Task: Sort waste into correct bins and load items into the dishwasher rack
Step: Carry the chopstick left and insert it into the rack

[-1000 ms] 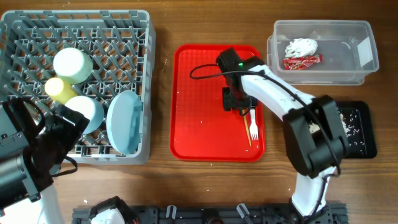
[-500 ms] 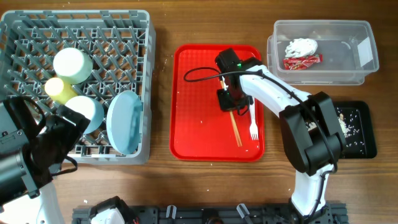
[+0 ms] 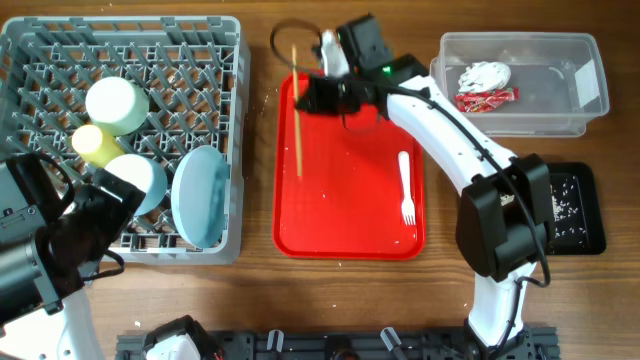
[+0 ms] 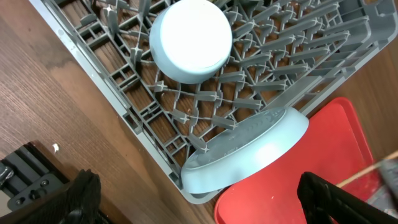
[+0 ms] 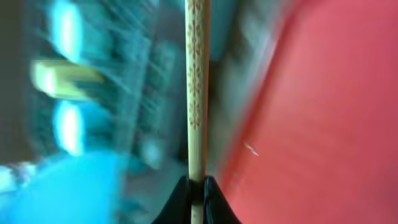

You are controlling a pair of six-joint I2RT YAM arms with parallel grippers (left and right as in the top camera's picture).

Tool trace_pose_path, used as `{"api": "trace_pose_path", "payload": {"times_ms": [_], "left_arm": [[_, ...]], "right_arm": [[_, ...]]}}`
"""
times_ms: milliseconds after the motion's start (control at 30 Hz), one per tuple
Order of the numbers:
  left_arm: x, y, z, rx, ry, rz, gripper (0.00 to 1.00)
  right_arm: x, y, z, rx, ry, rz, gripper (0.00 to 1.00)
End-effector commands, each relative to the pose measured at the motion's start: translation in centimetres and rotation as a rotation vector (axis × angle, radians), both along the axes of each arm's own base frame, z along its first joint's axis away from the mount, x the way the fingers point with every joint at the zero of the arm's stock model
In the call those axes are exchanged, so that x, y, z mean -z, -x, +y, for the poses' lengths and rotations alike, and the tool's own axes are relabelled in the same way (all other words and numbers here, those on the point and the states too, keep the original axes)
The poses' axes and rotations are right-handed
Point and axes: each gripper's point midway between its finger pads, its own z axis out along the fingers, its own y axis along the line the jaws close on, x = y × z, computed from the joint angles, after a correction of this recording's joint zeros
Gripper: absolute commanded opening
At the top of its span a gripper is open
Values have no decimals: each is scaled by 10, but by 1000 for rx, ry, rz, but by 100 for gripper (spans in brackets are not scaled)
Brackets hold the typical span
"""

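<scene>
1. Holding a single chopstick tight, the right gripper (image 3: 304, 96) is closed on it near its middle, by the far left corner of the red tray (image 3: 340, 215).
2. The chopstick runs along the left edge of the red tray. One end sticks out past its far edge.
3. The right wrist view is very blurry, but you can see the two fingers pinching the chopstick (image 5: 196, 93) at the bottom of the picture.
4. A white fork (image 3: 405, 188) lies flat on the red tray, near its right edge, well apart from the right gripper.
5. The dishwasher rack (image 3: 120, 25) sits just left of the red tray.
6. In the rack, a pale blue plate (image 3: 203, 195) leans on its edge on the side nearest the red tray.
7. Farther from the red tray are a pale blue bowl (image 3: 135, 180), bottom up, a yellow cup (image 3: 98, 143) and a light green bowl (image 3: 117, 105).
8. The left gripper (image 4: 199, 180) is wide open and holds nothing. It hangs over the rack's rim and the plate, left of the red tray.
9. A clear tub (image 3: 515, 40) stands right of the red tray, at the far side. A white napkin (image 3: 484, 75) and a red wrapper (image 3: 487, 98) lie in it.
10. A black tray (image 3: 592, 220) lies right of the red tray, at the near side, with food scraps (image 3: 562, 195) in it.
</scene>
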Motion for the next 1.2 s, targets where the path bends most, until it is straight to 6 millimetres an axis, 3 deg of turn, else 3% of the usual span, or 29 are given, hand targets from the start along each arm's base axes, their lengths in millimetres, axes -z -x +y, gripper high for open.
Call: {"api": "trace_pose_path", "payload": {"times_ms": [0,100,200,333,400,633,933,1000,1033,1067,1100,1167], "left_arm": [[1,3,3,-26,-7,14,100],[2,5,2,-25,-3,24,100],[3,6,2,-25,-1,28,100],[5,7,2,-25,2,35,100],[5,7,2,-25,5,40,100],[9,7,2,-25,14,62,100],[14,2,4,-25,25,89,100],[16,1,4,-25,30,99,100],[17,1,4,-25,31,102,100],[18,0,5,-25,33,106,100],[18,0,5,-25,34,109,100],[19,0,5,-25,34,111,100]], "right_arm": [[-40,-10,37,102,-209,73,4],[-62,-30,60,175,-288,-35,4],[-72,-44,68,267,-294,-129,5],[-85,-48,91,296,-343,-234,4],[-71,-51,95,333,-311,-242,4],[8,-42,121,265,-204,-202,4],[19,-26,134,138,-165,-265,5],[25,-20,136,116,-136,-260,14],[28,-19,135,111,-124,-255,25],[30,-17,134,105,-112,-254,44],[28,-17,133,99,-101,-256,50],[17,-17,130,83,-78,-279,52]]}}
